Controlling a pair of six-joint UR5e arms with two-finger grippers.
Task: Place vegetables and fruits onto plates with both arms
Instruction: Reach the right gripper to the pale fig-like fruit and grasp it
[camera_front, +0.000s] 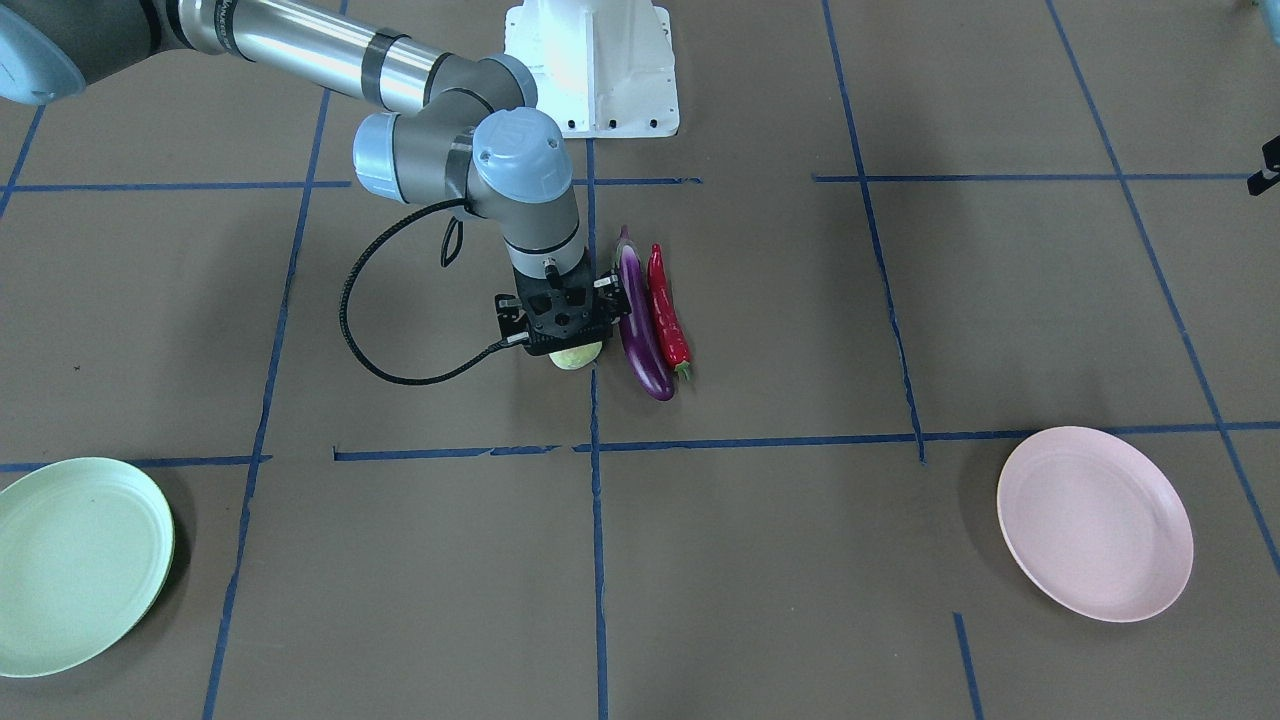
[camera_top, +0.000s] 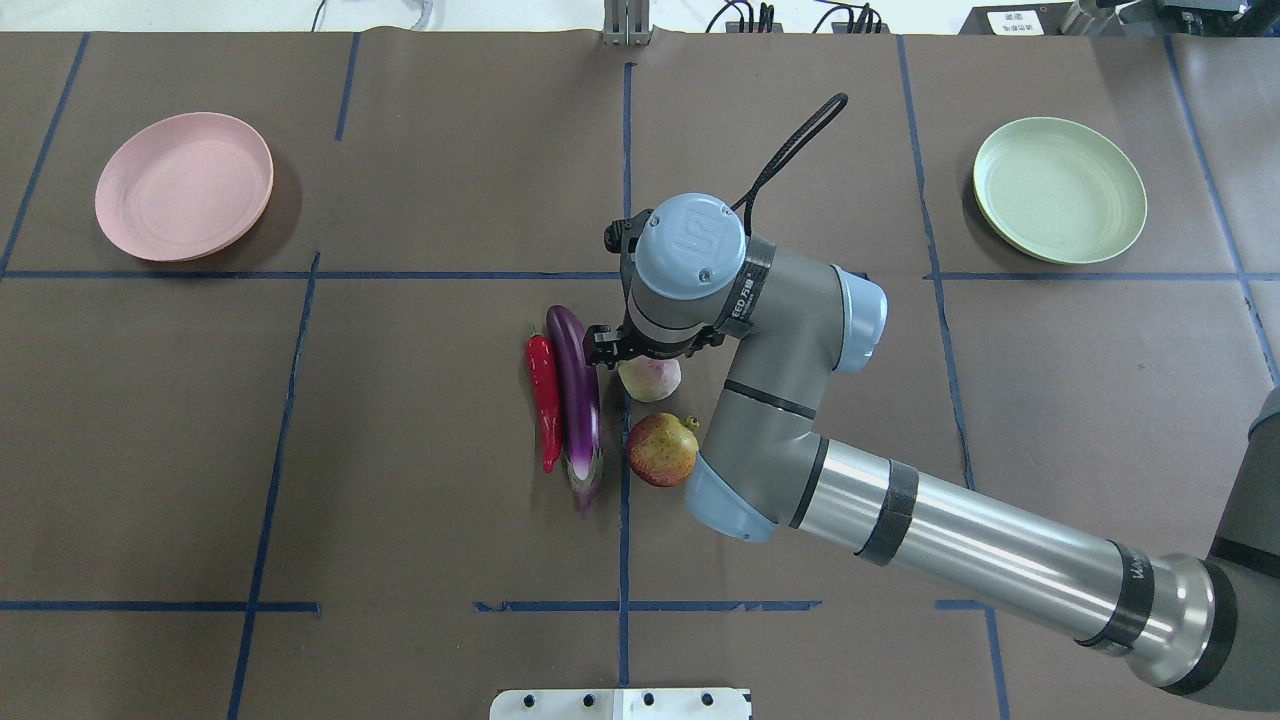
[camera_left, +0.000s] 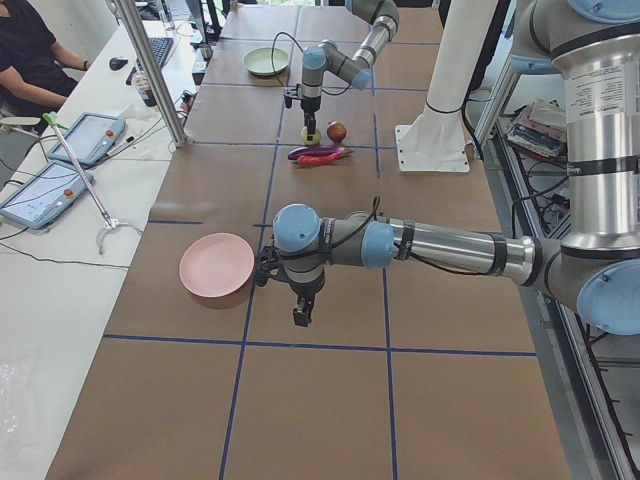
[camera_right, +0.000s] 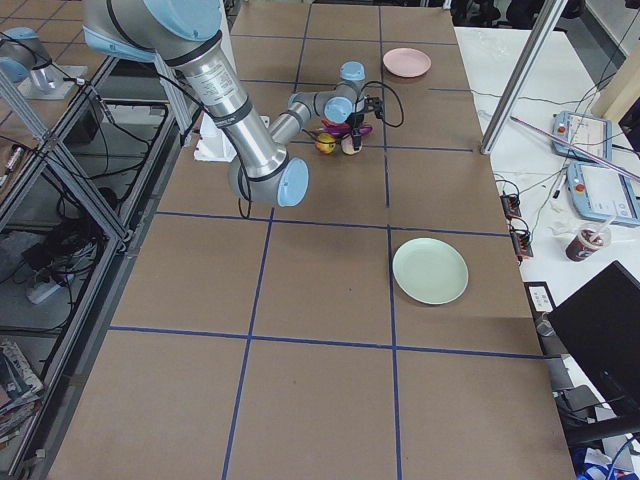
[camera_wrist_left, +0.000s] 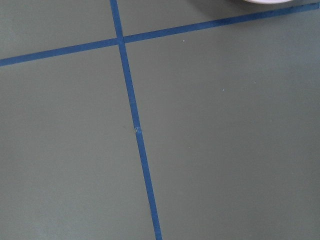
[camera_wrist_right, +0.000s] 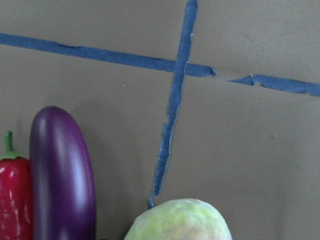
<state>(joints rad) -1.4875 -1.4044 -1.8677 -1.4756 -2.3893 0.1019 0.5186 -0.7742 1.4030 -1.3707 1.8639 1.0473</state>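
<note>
Four pieces of produce lie close together at the centre of the overhead view, on the brown surface (camera_top: 400, 500). You see the red chili pepper (camera_top: 544, 395) at the left of the group. The purple eggplant (camera_top: 578, 400) lies parallel just beside it. To the right of the eggplant you find the two fruits. The red and yellow-green fruit (camera_top: 662, 450) is lower in the frame, and the pale green fruit (camera_top: 650, 378) is a little above it, not touching it.

The right pincer (camera_front: 563, 322) points straight down directly over the pale green fruit, which shows only partly under it. You cannot tell from these views whether it grips the fruit or stands open around it. In the right wrist view the top of this fruit is at the bottom edge, with the eggplant and the chili at lower left.

The left pincer (camera_left: 300, 316) hangs over bare surface near the pink plate (camera_top: 184, 186); whether it is open or closed cannot be told either. The pink plate sits at the upper left of the overhead view and the green plate (camera_top: 1060, 190) at the upper right. Both are well apart from the produce.
</note>
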